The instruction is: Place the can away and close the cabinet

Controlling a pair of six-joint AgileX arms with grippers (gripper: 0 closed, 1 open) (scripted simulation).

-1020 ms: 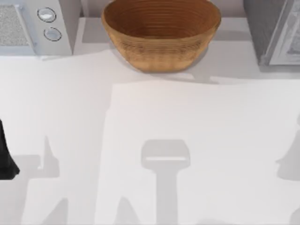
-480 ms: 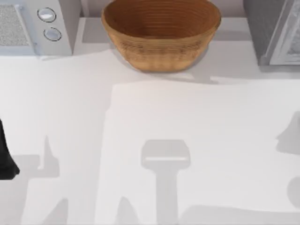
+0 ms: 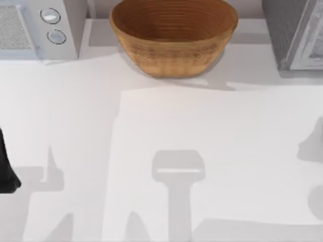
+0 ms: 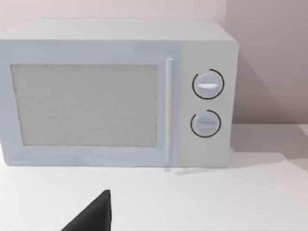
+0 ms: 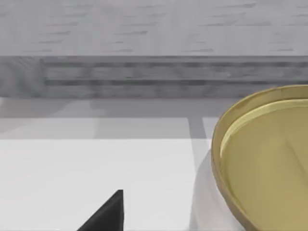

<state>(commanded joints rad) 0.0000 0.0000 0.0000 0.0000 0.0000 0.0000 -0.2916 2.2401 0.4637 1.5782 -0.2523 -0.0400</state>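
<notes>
Can point(image 5: 269, 163), gold top rim facing the right wrist camera, sat on the white table point(image 3: 166, 131) in front of the grey cabinet point(image 5: 154, 48). Right gripper: one dark fingertip point(image 5: 108, 214) was visible near the can, not touching it; opening and any hold could not be told. Left arm point(image 3: 6, 166) sat parked at the table's left edge, well left of the wicker basket point(image 3: 174, 35); one dark fingertip point(image 4: 94, 216) showed before the microwave point(image 4: 115, 94), its opening likewise unreadable.
</notes>
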